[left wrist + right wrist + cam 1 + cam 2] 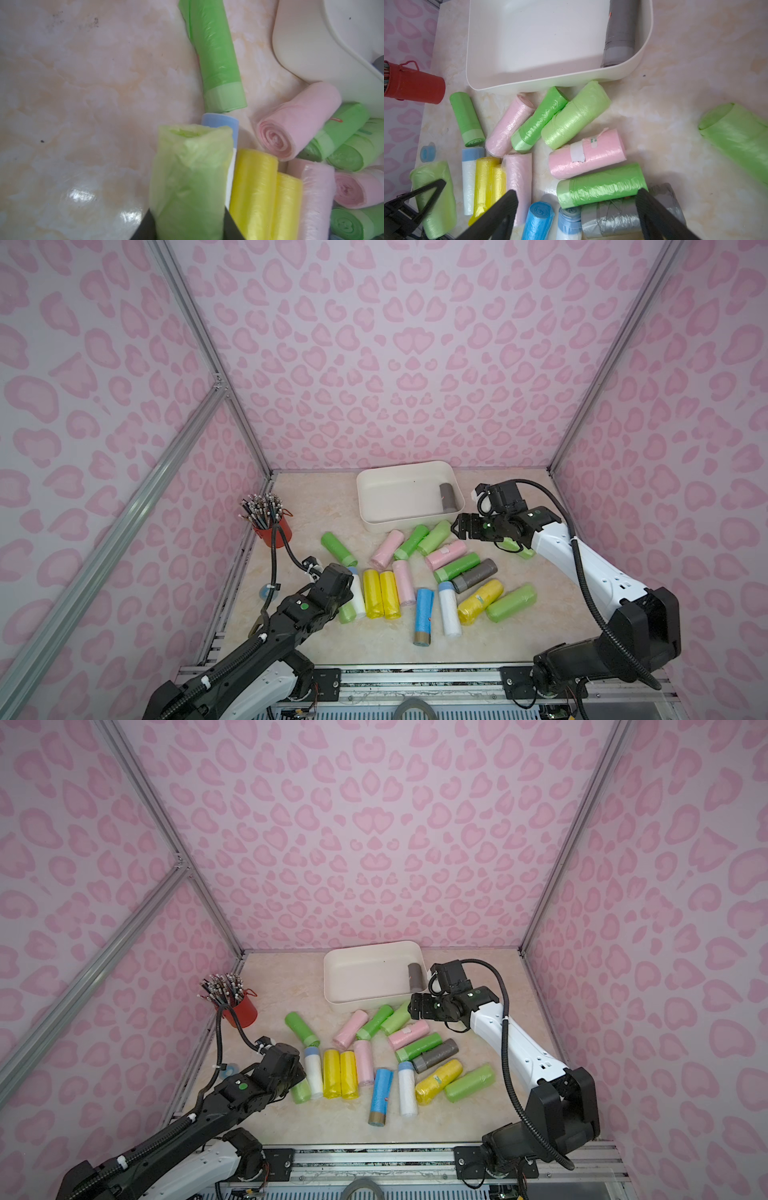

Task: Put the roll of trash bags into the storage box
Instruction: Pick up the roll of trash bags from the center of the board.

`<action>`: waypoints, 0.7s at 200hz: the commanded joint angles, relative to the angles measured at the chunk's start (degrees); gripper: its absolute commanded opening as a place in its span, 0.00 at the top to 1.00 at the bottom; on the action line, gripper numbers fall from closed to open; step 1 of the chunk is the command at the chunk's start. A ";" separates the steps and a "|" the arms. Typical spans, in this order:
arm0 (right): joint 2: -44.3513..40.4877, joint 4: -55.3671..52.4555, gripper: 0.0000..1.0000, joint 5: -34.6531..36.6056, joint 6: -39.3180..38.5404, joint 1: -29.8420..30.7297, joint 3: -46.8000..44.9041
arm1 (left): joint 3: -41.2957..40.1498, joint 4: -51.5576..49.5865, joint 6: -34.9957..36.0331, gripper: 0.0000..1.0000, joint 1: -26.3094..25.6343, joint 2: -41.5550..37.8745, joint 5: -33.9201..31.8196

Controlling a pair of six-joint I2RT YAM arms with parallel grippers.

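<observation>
Clamped between the black fingers (232, 230) of the left gripper (187, 218), the pale green roll of trash bags (191, 176) fills the near field of the left wrist view. The jaws are closed on the roll's body, with its open end pointing away from the wrist. The roll is clear of the tabletop.

In both top views the held roll appears at the left end of a row, just beside a white roll (358, 593) with a blue band, followed by two yellow rolls (372, 593). It is outside the storage box (395, 489) and well apart from it.

The storage box stands at the far side of the tabletop. One gray roll (448, 497) lies inside against its right wall.

The right gripper (575, 195) hovers just beside the box's near right corner, jaws spread wide and empty, above other loose rolls (444, 553).

A red pencil cup (274, 531) stands at the left edge.
</observation>
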 commanded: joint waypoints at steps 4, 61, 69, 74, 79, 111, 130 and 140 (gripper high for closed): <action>-0.22 2.21 0.09 -3.79 0.94 0.05 -1.11 | 4.22 -0.01 3.58 0.73 0.44 0.94 -2.56; -0.67 3.56 0.09 -4.90 2.25 0.05 -2.27 | 17.35 4.25 13.74 0.74 1.23 12.13 -3.81; -0.70 4.07 0.09 -5.35 2.67 0.05 -2.49 | 19.83 4.71 14.66 0.74 1.56 14.68 -3.75; -0.72 4.41 0.09 -5.71 2.89 0.05 -2.73 | 21.46 4.85 14.96 0.74 1.75 16.25 -3.53; -0.70 4.92 0.08 -6.31 3.27 0.05 -2.95 | 23.06 5.03 15.53 0.74 1.85 17.75 -3.22; -0.91 6.34 0.08 -7.54 4.56 0.05 -4.02 | 32.48 9.13 19.11 0.74 2.02 27.54 1.57; -1.51 6.40 0.08 -7.57 4.72 0.05 -4.75 | 37.72 12.30 20.34 0.75 1.81 33.24 5.04; -2.08 6.27 0.08 -7.18 4.91 -0.03 -5.29 | 41.08 12.97 21.17 0.75 1.68 36.74 5.96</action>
